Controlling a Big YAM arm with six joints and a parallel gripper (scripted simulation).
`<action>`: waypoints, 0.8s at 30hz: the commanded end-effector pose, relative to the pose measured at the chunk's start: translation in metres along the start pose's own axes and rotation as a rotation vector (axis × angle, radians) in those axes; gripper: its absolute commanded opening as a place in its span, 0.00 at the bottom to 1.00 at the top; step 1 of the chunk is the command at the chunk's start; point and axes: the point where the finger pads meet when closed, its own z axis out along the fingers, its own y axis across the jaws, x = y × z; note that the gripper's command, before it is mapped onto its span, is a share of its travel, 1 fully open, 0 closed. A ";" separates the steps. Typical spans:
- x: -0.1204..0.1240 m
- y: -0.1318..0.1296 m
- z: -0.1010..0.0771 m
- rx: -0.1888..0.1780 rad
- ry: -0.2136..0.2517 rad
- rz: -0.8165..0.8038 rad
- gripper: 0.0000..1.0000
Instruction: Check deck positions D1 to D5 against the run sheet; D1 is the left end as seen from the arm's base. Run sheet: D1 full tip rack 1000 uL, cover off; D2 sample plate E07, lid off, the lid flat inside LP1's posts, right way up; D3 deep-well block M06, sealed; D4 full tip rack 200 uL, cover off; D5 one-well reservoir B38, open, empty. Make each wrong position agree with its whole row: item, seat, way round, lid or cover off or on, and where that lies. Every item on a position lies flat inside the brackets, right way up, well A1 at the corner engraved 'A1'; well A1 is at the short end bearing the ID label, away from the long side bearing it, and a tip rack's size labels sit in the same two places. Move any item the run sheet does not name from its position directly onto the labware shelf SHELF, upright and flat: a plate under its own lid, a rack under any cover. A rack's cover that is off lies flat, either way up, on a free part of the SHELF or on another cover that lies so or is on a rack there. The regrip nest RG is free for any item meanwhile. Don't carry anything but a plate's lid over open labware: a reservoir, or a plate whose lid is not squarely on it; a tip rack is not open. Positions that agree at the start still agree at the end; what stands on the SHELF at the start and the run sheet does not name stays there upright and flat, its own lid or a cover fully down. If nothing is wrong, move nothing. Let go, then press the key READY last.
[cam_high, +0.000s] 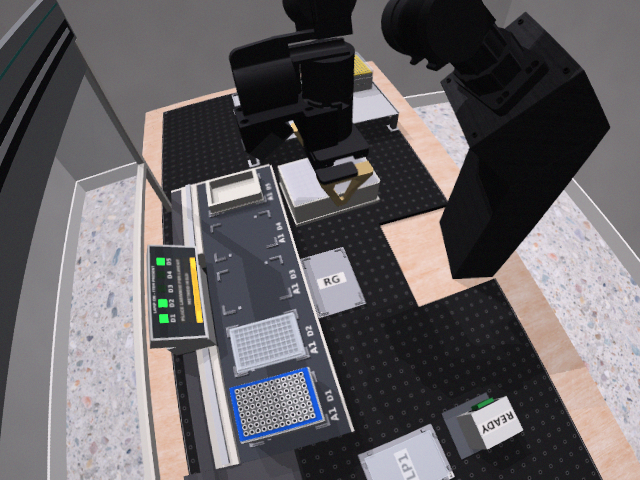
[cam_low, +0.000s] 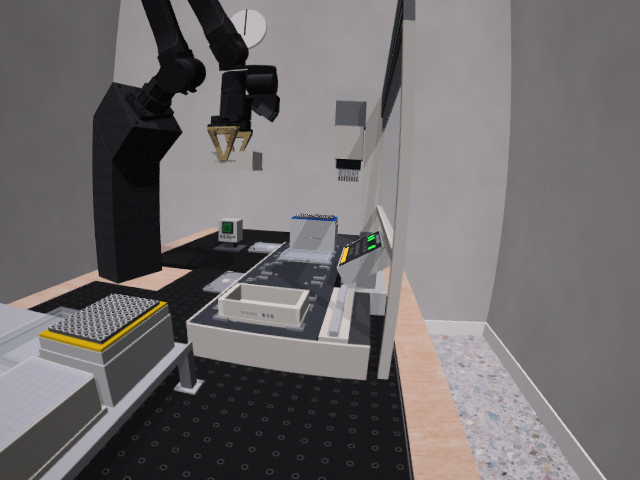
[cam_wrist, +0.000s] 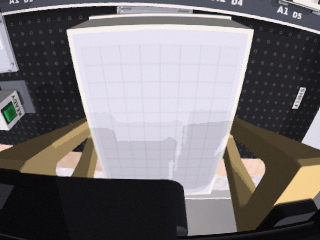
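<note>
My gripper (cam_high: 343, 187) is shut on a deep-well block (cam_high: 325, 194) with a white sealed top, gripped across its short width. It hangs high above the black mat beside the deck's D4 and D5 end, as the exterior view shows (cam_low: 232, 161). On the deck, a blue-framed tip rack (cam_high: 273, 403) stands uncovered on D1. A clear well plate (cam_high: 266, 341) is on D2. An open, empty one-well reservoir (cam_high: 235, 191) is on D5.
The regrip nest RG (cam_high: 333, 281) lies beside D3. The LP1 pad (cam_high: 405, 457) and the READY key (cam_high: 491, 426) are at the near end. On the shelf stand a yellow-framed tip rack (cam_low: 105, 322) and a white-topped block (cam_low: 36, 397). A status panel (cam_high: 175, 297) flanks the deck.
</note>
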 end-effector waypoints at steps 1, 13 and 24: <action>-0.014 0.001 -0.001 0.009 -0.024 0.070 0.00; -0.040 -0.005 -0.002 0.017 -0.031 0.073 0.00; -0.085 -0.009 -0.001 0.019 -0.031 0.068 0.00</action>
